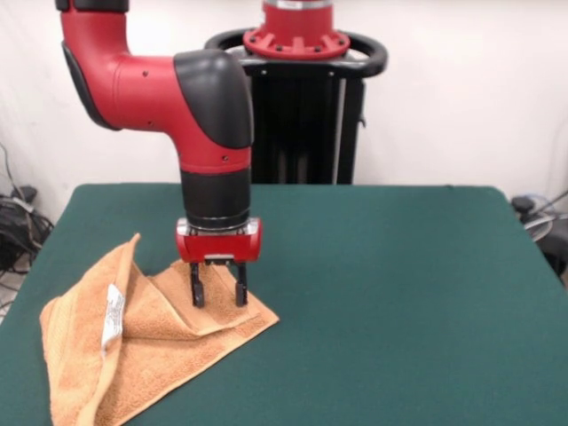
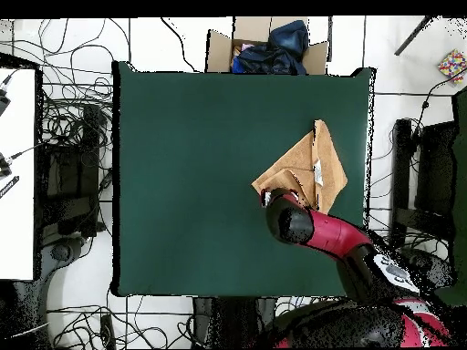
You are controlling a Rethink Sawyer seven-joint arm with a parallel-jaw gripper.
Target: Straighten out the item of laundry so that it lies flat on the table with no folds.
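From the front camera, the towel (image 1: 142, 342) sits on the left side of the green table (image 1: 390, 293), near the front edge, and it's nowhere near flat: one flap is folded over the rest, a raised ridge runs down the middle, and the white label (image 1: 112, 317) is showing along that fold. One corner pokes up toward the back, another points right, just under the arm. The red and black arm (image 1: 177, 98) comes down from the upper left, and the gripper (image 1: 217, 291) hangs straight down right at the towel's back right part. Its two black fingers (image 1: 196, 288) are spread apart with a clear gap between them, tips down at the cloth, and they're not pinching anything that I can make out. Looking straight down from the overhead camera, the towel (image 2: 304, 171) shows up on the right side of the table (image 2: 182, 173), close to the right edge, as a rumpled roughly triangular shape with a doubled-over strip along its right side. The arm (image 2: 315, 228) reaches in from the bottom right and its end covers the towel's lower left corner, so the gripper itself is hidden there.
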